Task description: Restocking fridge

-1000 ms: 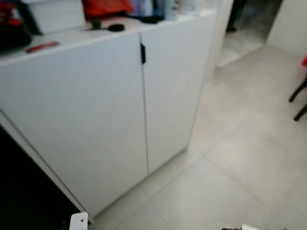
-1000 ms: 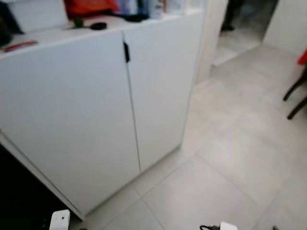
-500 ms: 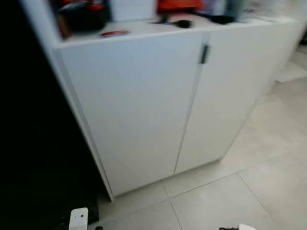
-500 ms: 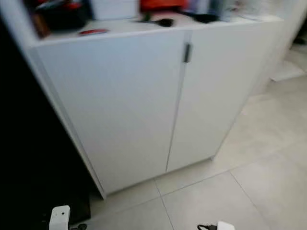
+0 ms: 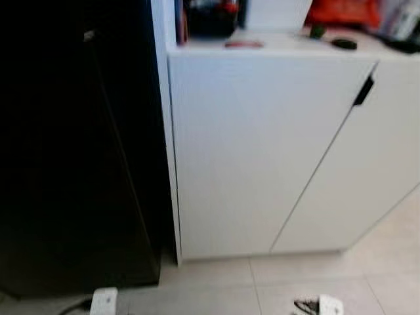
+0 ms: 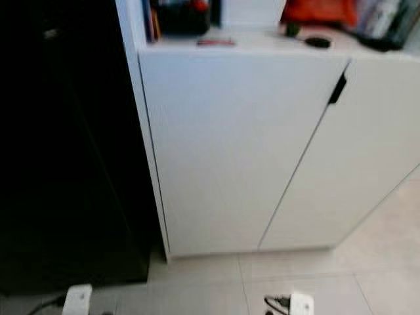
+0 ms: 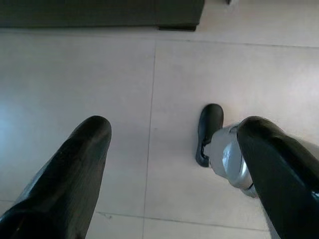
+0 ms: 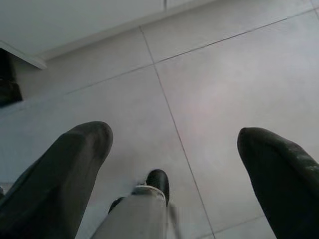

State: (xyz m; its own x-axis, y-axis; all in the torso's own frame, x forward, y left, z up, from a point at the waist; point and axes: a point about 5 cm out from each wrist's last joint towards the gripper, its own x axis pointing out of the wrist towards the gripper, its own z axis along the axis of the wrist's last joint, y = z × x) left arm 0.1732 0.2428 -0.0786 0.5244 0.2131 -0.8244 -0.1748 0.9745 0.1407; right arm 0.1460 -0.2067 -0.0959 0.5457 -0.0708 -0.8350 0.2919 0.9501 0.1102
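Note:
A tall black fridge (image 5: 72,164) stands at the left with its door closed, its front very dark. Right beside it is a white two-door cabinet (image 5: 262,151) with a small black handle (image 5: 363,92). Both arms hang low over the pale tiled floor. My left gripper (image 7: 174,134) is open with nothing between its fingers, and one of my black feet (image 7: 208,132) shows below it. My right gripper (image 8: 174,139) is open too and holds nothing, with a foot (image 8: 158,180) beneath.
The cabinet top carries clutter: a flat red item (image 5: 244,44), a black round thing (image 5: 344,44), an orange-red bag (image 5: 341,12) and a dark box (image 5: 209,16). Pale floor tiles (image 5: 315,282) run along the foot of the cabinet.
The whole view has swung to the left: the cabinet has slid right in the picture and the black fridge has come into view. Both grippers still hang low.

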